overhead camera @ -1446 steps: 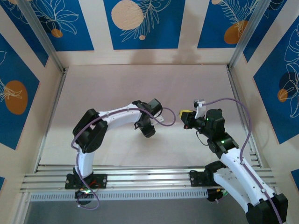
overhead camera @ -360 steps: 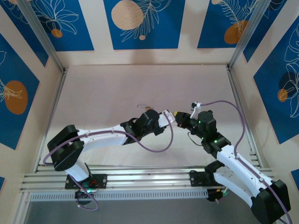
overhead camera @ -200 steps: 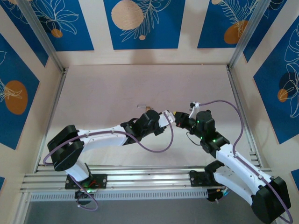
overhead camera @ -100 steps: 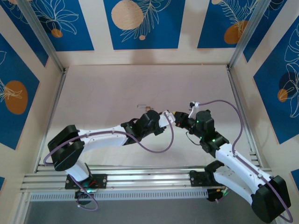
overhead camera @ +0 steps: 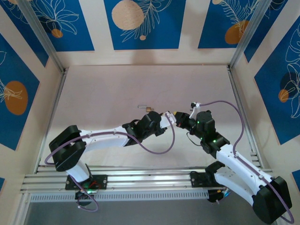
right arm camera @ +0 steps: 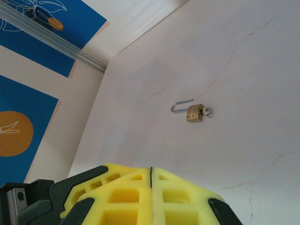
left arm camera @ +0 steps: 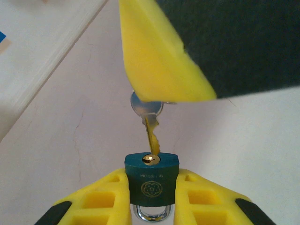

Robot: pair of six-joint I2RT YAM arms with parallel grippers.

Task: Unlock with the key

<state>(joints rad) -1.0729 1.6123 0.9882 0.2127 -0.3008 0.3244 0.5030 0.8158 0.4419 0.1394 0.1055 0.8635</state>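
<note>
A small teal padlock (left arm camera: 151,180) sits upright between my left gripper's (left arm camera: 151,187) yellow fingers, which are shut on its body, with the silver shackle below. A brass-bladed key (left arm camera: 151,129) with a silver head points down at the padlock's brass keyhole (left arm camera: 151,159), its tip at the slot. The key's head is pinched under my right gripper's yellow fingers (left arm camera: 154,61). In the right wrist view my right gripper (right arm camera: 150,171) is shut tight. From above, the left gripper (overhead camera: 165,118) and right gripper (overhead camera: 177,117) meet tip to tip mid-table.
A second, brass padlock (right arm camera: 195,112) lies on the table with its shackle swung open and a key in it; from above this brass padlock (overhead camera: 146,108) is just beyond the left gripper. Walls with blue panels (overhead camera: 140,23) enclose the pale table (overhead camera: 117,84).
The left arm has edged slightly to the right, bringing the padlock closer to the right gripper's key. The left gripper has closed further; the right grip is unchanged.
</note>
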